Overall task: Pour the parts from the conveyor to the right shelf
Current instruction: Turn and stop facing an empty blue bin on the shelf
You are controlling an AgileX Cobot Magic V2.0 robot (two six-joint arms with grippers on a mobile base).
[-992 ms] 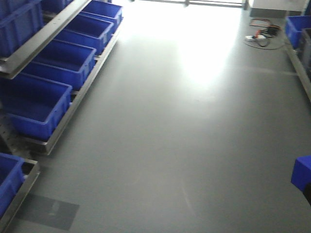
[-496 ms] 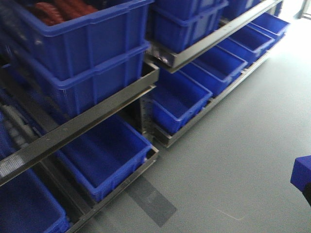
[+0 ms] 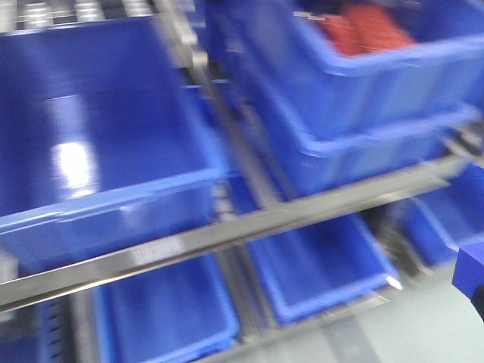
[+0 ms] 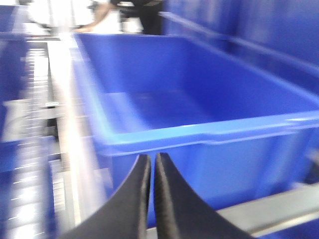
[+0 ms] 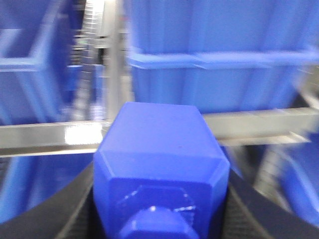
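Observation:
The part [image 5: 159, 159], a bright-blue boxy block with a round knob facing the camera, fills the right wrist view. My right gripper [image 5: 160, 199] is shut on it, one black finger [image 5: 70, 214] on each side. A corner of the part [image 3: 470, 266] shows at the front view's right edge. The right shelf [image 3: 227, 236], steel rails carrying deep blue bins, stands close ahead and is blurred. My left gripper [image 4: 151, 158] is shut on nothing, just in front of an empty blue bin [image 4: 199, 99]. The conveyor is out of view.
An upper bin [image 3: 363, 83] at the right holds red items [image 3: 367, 29]. Grey rollers [image 4: 30, 124] run along the shelf left of the empty bin. Lower bins [image 3: 318, 268] sit under the rail, with grey floor [image 3: 423, 333] at the bottom right.
The front view has swung from open floor to the shelf, which is now close and fills the frame. The blue part stays at the right edge.

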